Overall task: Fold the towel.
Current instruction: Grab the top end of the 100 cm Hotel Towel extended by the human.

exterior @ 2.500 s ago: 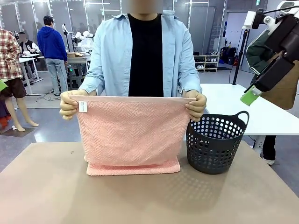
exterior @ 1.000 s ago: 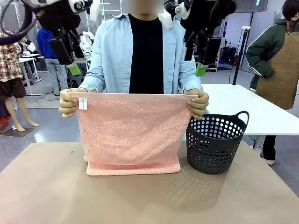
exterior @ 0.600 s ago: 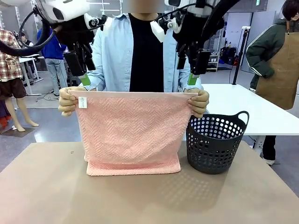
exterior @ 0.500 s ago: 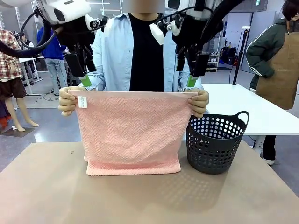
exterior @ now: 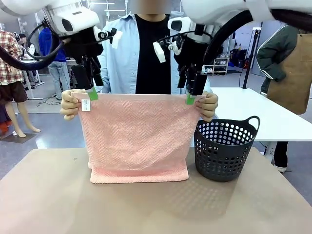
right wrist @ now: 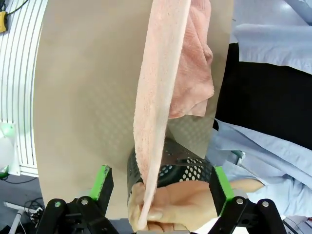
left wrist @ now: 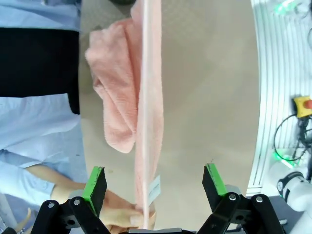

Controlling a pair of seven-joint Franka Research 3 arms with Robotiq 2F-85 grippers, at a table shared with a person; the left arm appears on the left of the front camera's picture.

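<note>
A person at the far side holds the salmon-pink towel up by its two top corners, its lower end bunched on the brown table. My left gripper hangs open at the top left corner, beside the person's hand and the white tag. My right gripper hangs open at the top right corner, by the other hand. In the left wrist view the towel's top edge runs between the spread green pads. In the right wrist view the towel likewise passes between the pads.
A dark perforated basket stands on the table just right of the towel, below my right gripper, and appears as the basket under the person's hand. A white table and a person in a brown apron are at the far right.
Both arms have come down from above and moved inward until the open grippers straddle the towel's top edge at the corners. The person has raised the towel's top edge slightly, and its lower end has stayed still.
</note>
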